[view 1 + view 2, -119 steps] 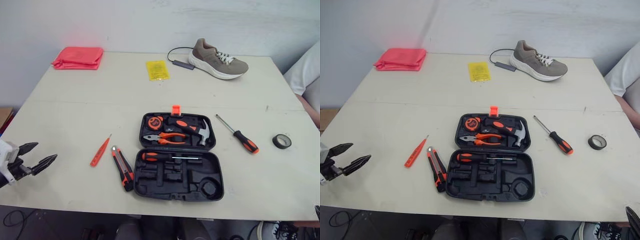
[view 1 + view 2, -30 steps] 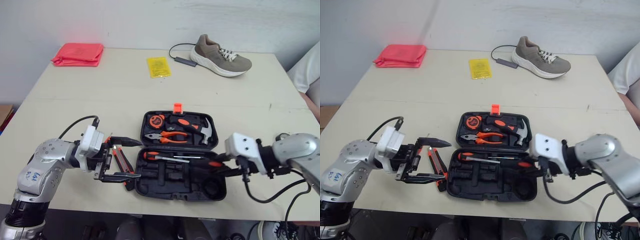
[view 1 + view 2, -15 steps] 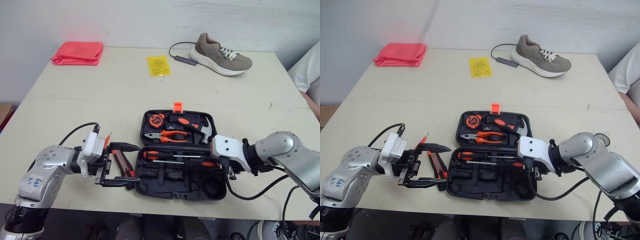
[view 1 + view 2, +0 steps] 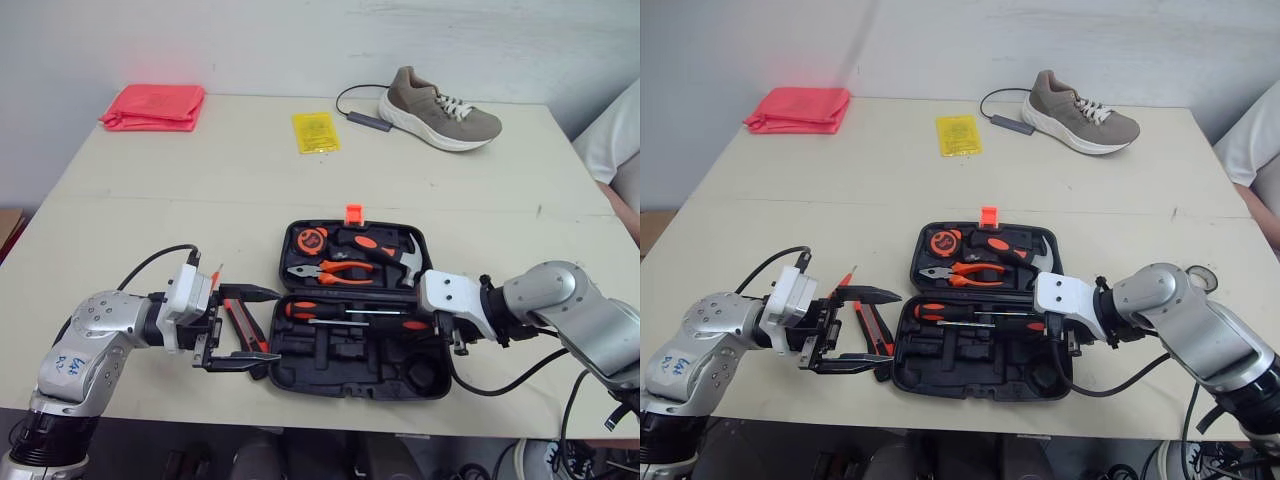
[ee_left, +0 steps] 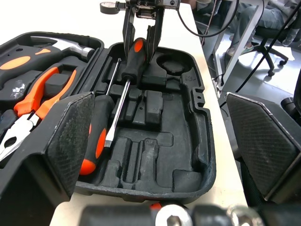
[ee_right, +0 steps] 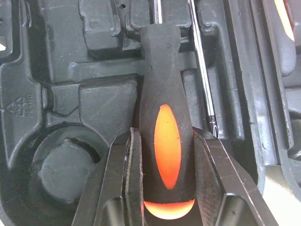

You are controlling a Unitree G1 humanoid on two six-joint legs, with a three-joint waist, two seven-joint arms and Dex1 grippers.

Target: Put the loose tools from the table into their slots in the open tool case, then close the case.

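1. Tool case [image 4: 352, 362]: it lies open at the middle of the desk [image 4: 150, 200]. The far half holds pliers, a hammer and a tape measure. The near half holds one seated screwdriver [image 4: 312, 310] along its far edge.
2. Right gripper [image 6: 165, 141]: it is clamped on the black-and-orange handle of a second screwdriver [image 6: 162, 80]. The shaft points left over the near half of the case, just beside the seated one. I cannot tell whether it is in its slot.
3. Handling of the held screwdriver: it looks stiff and light, with a rubbery handle that should grip well. Keep your hold on the handle, since the thin steel shaft is likely to slip.
4. Left gripper [image 4: 262, 328]: its fingers are spread wide and empty, one to each side of the utility knife [image 4: 243, 325], which lies on the desk just left of the case.
5. Handling of the knife: it looks rigid, flat and long. Take it across the middle of the body so it does not tip.
6. Orange tester [image 4: 845, 280]: it lies loose to the far side of the left gripper. It looks slender and light, so it is likely to skid. Pinch it at mid-length.
7. Case lid: not yet closed.
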